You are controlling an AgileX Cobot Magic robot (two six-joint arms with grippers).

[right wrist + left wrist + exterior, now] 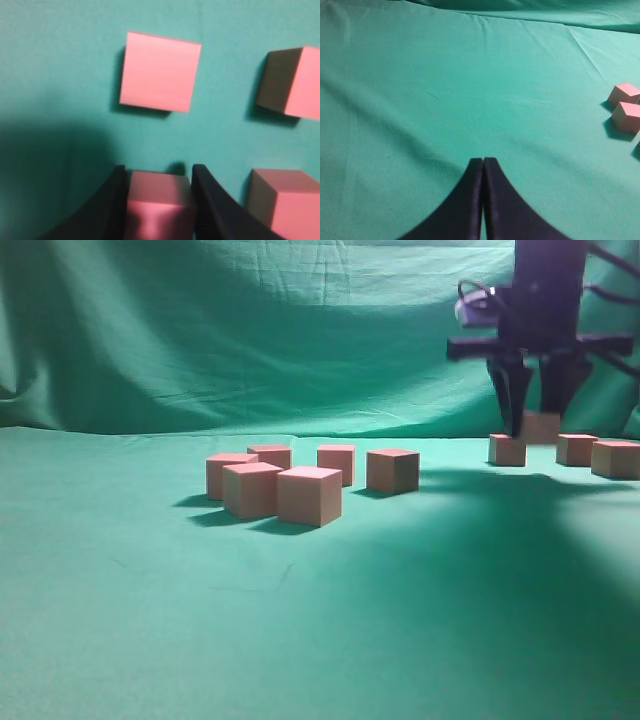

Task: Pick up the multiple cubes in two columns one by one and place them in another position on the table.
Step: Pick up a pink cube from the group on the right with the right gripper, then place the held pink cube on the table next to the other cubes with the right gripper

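Figure: pick-up step, right arm. Your right gripper [531, 418] stands at the upper right of the exterior view with its fingers clamped on one cube [159, 200], held between the two black fingers at the bottom centre of the right wrist view. The held cube appears just above the table [300, 640], beside three cubes still to be picked up at the right edge of the exterior view [578, 449]; whether it touches the cloth cannot be told. Six cubes [309, 494] already moved stand in a cluster at centre-left. To finish well, lift the cube, carry it towards the centre-left cluster and lower it until it sits flat, keep it apart from its neighbours [159, 71], then part the fingers only enough to clear and lift vertically, so the cube is not dragged or tipped. Your left gripper [483, 165] idles with fingertips pressed together, empty, over bare cloth; keep it there.
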